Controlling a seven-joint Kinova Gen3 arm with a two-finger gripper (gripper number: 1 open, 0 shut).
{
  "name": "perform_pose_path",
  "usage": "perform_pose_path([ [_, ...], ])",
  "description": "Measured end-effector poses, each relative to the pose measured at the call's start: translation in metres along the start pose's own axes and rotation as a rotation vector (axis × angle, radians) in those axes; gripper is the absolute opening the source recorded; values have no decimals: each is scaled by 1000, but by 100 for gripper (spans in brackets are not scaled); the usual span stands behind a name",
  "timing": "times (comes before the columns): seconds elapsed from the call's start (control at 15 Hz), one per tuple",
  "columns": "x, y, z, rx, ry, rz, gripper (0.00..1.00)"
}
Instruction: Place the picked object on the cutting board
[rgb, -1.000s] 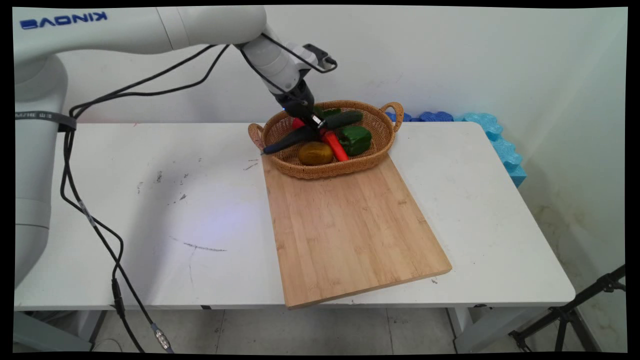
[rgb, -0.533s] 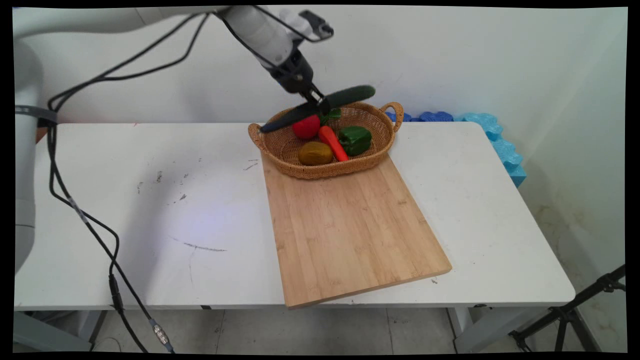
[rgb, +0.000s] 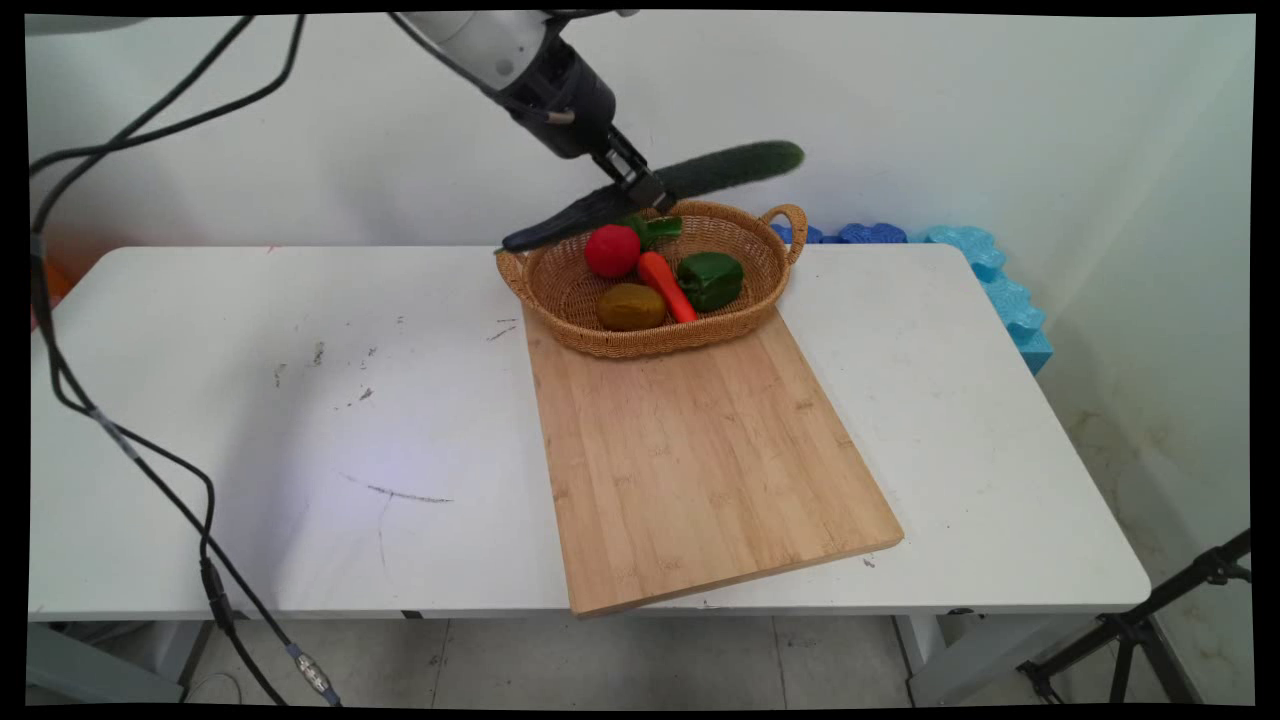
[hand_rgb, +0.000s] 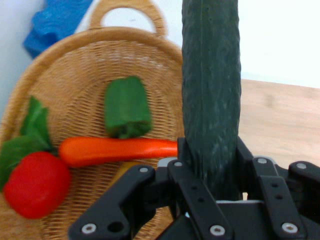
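My gripper (rgb: 650, 192) is shut on a long dark green cucumber (rgb: 735, 166), held in the air above the back rim of the wicker basket (rgb: 560, 285). In the hand view the cucumber (hand_rgb: 211, 90) rises straight up from between the fingers (hand_rgb: 185, 155). Below it the basket (hand_rgb: 75, 65) holds a red tomato (rgb: 612, 250), an orange carrot (rgb: 668, 287), a green bell pepper (rgb: 712, 279) and a brownish potato (rgb: 631, 306). The tomato (hand_rgb: 35, 184), carrot (hand_rgb: 117, 150) and pepper (hand_rgb: 127, 106) also show in the hand view.
The basket rests on the far end of a wooden cutting board (rgb: 690, 460) that reaches the table's near edge. Blue foam pieces (rgb: 985, 270) lie at the table's back right. Black cables (rgb: 120, 440) hang on the left. A black stand (rgb: 1150, 620) sits at the lower right.
The gripper has lifted the cucumber out of the basket, up and to the right. The tomato beneath it is uncovered.
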Motion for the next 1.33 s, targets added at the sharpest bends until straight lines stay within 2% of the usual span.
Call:
perform_pose_path([
  [0.27,-20,36,-12,-68,4,50,0],
  [0.6,-44,67,-1,-99,-18,63,0],
  [0.87,-62,82,29,-92,-46,68,0],
  [1.33,-85,87,82,-54,-76,69,0],
])
